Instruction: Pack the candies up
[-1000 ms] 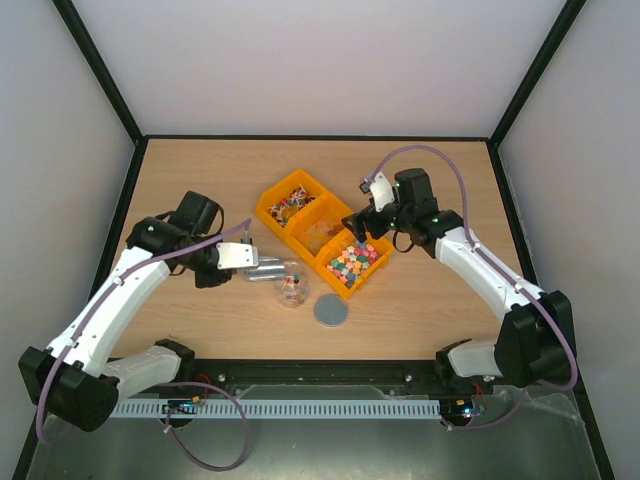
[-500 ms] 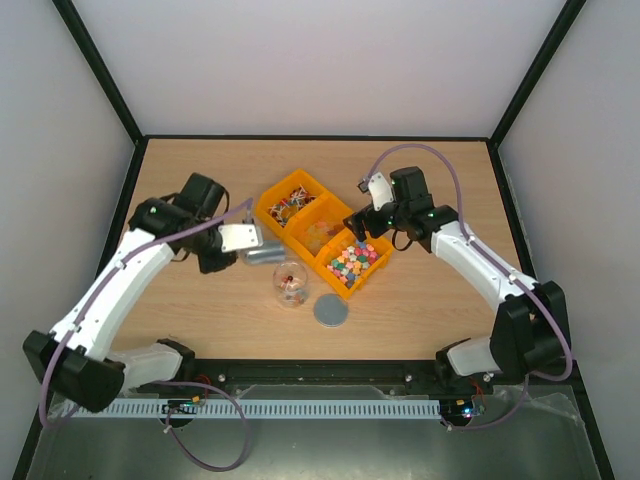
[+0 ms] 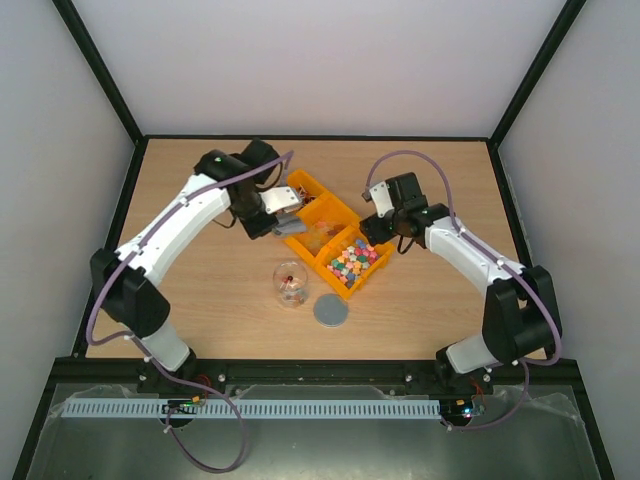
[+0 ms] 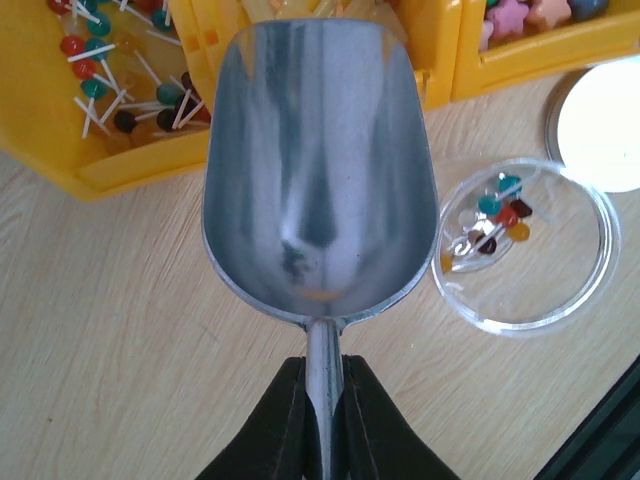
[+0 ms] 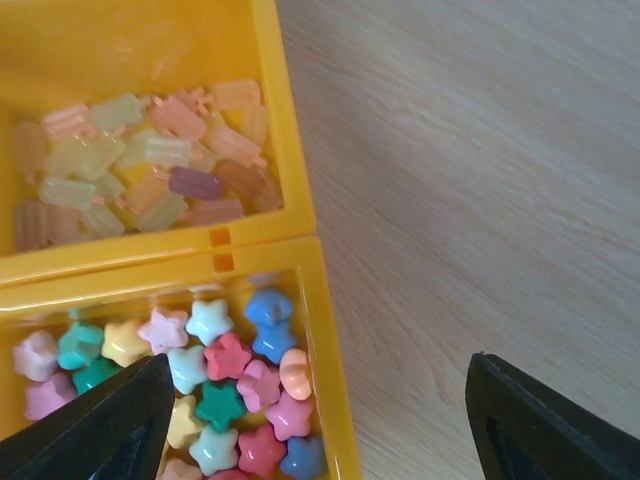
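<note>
Scoop [image 4: 318,170] clenched in left tool [image 4: 324,372], long axis up the frame, mouth topmost.
Right tool [image 5: 320,410] released above star candies [image 5: 225,385]; lollipops [image 4: 122,120] lie every way.

Tight around the yellow bins [image 3: 343,287]
Scoop [image 3: 288,222] overhangs their left edge, right end effector [image 3: 374,232] hovers at their right; jar [image 3: 291,284] and disc [image 3: 331,311] sit just in front; behind them, bare tabletop [image 3: 330,160].

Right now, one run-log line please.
left gripper: shut on silver metal scoop | right gripper: open near pastel star candies | clear round jar: few lollipops
</note>
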`<state>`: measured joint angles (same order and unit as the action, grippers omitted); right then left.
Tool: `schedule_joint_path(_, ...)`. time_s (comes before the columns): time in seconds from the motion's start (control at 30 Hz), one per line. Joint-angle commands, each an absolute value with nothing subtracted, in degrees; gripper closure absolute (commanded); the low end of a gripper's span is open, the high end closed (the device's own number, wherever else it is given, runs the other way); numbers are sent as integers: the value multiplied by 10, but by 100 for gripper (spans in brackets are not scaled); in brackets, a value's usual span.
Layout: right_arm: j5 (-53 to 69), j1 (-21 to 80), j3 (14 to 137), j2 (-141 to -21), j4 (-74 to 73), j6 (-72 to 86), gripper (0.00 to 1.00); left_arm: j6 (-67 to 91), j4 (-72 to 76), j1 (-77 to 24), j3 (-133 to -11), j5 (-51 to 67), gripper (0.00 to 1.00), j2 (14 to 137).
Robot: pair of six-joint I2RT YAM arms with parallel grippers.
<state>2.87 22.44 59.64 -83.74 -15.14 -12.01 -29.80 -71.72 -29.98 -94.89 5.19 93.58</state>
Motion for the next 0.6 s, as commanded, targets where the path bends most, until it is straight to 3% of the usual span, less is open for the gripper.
schedule_joint_path(0.0,1,222,578,-865,-165,-137,22,-221,-744,-333,-993,4,98,982)
schedule_joint_path(0.57,51,223,564,-901,-134,-85,51,-173,-745,-373,-1020,-79,98,1099)
